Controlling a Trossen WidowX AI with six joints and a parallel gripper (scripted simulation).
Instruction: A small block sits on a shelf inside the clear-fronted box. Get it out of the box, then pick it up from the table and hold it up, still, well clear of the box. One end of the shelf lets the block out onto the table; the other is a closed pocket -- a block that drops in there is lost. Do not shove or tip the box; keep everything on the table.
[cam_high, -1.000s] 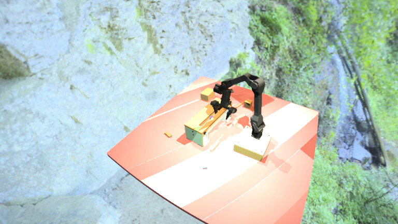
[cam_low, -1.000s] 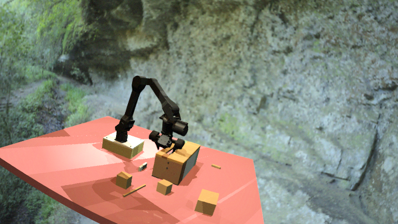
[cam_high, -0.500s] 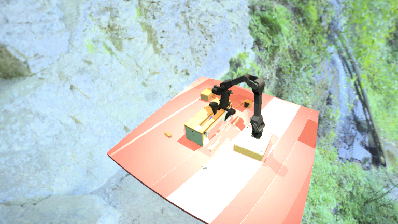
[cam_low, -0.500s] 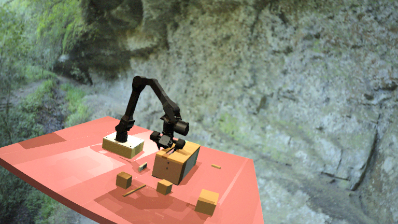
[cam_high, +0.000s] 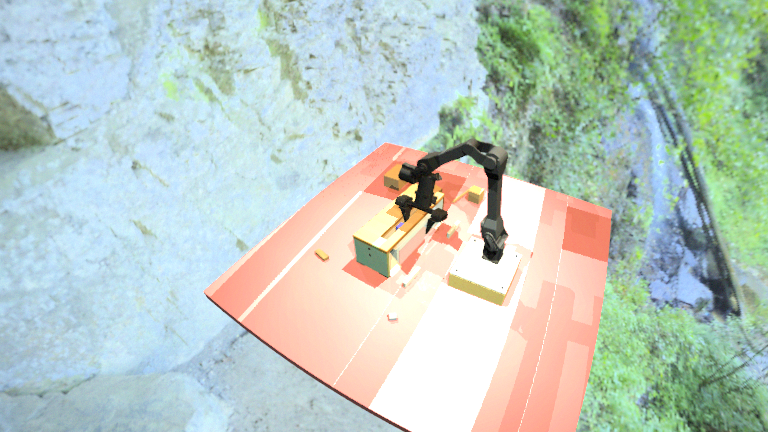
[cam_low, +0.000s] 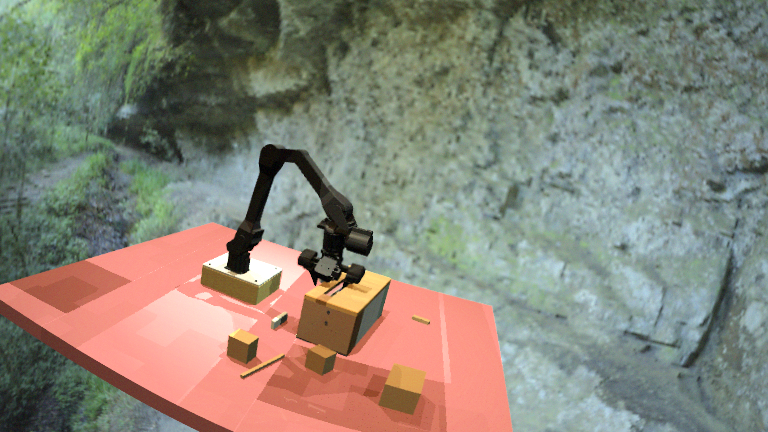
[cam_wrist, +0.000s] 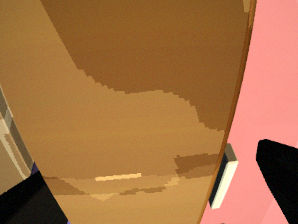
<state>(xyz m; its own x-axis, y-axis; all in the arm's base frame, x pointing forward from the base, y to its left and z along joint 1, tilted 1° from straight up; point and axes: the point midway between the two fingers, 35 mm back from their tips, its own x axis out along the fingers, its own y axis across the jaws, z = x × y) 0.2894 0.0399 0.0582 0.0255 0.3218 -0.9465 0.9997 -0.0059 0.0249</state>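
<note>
The box (cam_high: 371, 257) (cam_low: 315, 325) (cam_wrist: 145, 125) stands upright, with a long slot in its wooden top. The small blue-purple block (cam_high: 400, 225) shows through the slot, near one fingertip; in the wrist view only slivers of blue show beside the left finger, which hides the rest. My gripper (cam_high: 416, 225) (cam_low: 330, 284) (cam_wrist: 168, 160) is open and empty, pointing down over the box. One finger is at the slot, the other is beyond the box's long edge, on the robot's side. Whether the slot-side fingertip is inside the slot or touches the block, I cannot tell.
Wooden cubes (cam_high: 475, 195) (cam_low: 242, 346) and a larger wooden block (cam_low: 401, 389) stand past one end of the box, with a thin stick (cam_low: 262, 365). A pale bar (cam_low: 278, 320) (cam_wrist: 225, 180) lies near the front. A small orange piece (cam_high: 321, 254) (cam_low: 421, 319) lies behind.
</note>
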